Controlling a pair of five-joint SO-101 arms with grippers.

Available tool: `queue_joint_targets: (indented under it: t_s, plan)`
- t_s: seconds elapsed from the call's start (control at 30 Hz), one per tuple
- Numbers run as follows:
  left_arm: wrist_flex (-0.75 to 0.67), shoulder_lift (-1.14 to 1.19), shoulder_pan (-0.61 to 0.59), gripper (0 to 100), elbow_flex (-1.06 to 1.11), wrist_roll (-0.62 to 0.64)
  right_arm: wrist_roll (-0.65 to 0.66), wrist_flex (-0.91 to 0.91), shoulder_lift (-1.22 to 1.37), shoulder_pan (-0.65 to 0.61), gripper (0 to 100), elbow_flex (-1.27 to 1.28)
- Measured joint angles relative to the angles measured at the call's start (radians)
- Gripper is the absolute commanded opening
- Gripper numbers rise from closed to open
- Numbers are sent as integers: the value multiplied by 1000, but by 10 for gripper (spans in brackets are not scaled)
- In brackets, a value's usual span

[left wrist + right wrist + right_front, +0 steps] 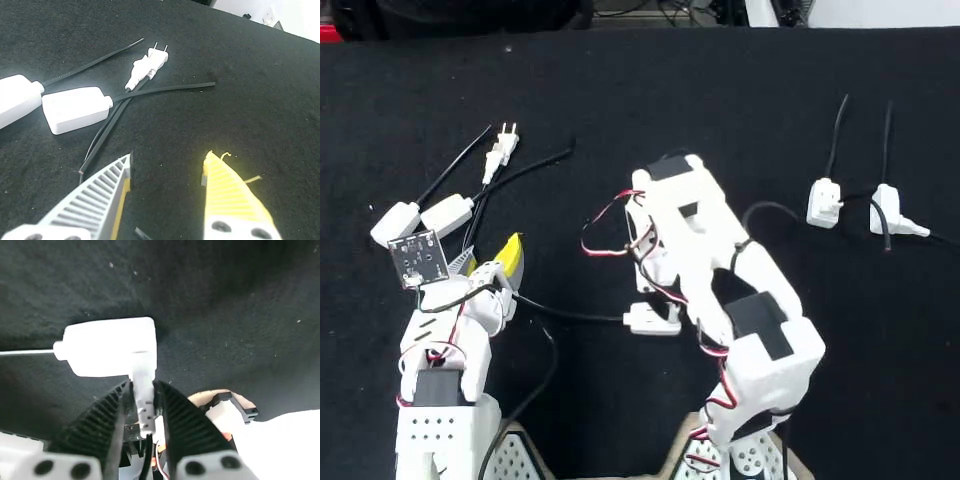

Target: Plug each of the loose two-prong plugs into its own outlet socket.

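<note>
My right gripper (143, 386) is shut on a white two-prong plug (144, 405) whose front end meets a white outlet socket (107, 346). In the high view that socket (646, 319) lies at the table's middle, under the right arm. My left gripper (167, 167) is open above the cloth with nothing between its grey and yellow fingers (227, 192). Beyond it lie a loose white plug (148, 64) and two white sockets (75, 109) (17, 97). In the high view the loose plug (501, 149) lies far left, behind the two sockets (447, 213) (395, 222).
Black cloth covers the table (620, 90). At the right, two more white sockets (823, 202) (888, 210) lie with black cables running to the back. Thin black cables (165, 89) cross between the loose plug and the left sockets.
</note>
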Motion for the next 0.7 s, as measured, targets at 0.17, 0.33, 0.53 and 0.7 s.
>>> queue_joint_targets:
  t_s: [0.17, 0.33, 0.53, 0.7]
  plan:
    - [0, 0, 0, 230, 0, 0, 66, 0, 6, 2, 11, -6]
    - [0, 0, 0, 230, 0, 0, 249, -25, 6, 0, 11, -6]
    - [0, 0, 0, 230, 0, 0, 354, -95, 44, -2, 12, -6]
    - [0, 0, 0, 230, 0, 0, 371, -114, 72, -2, 122, -6]
